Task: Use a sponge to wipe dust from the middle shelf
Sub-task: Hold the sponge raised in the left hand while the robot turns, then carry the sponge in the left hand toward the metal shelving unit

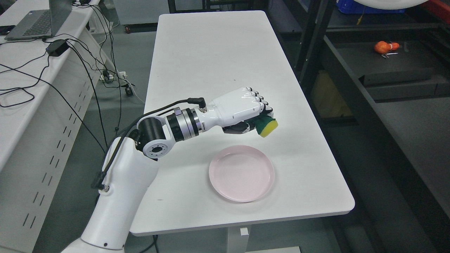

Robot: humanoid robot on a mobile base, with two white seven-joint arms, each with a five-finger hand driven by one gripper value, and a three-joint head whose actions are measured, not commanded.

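Observation:
My left hand (258,114) reaches in from the lower left, held above the white table (211,52). Its fingers are curled around a sponge (268,126) with a yellow face and a green scouring back. The sponge points to the right and down, a little above and behind the pink plate (241,173). A dark shelf unit (383,66) stands to the right of the table. My right arm does not show.
The pink plate lies near the table's front middle part. An orange object (385,46) lies on a dark shelf board at the upper right. A side desk (31,88) on the left carries a laptop (35,19), a power adapter and cables.

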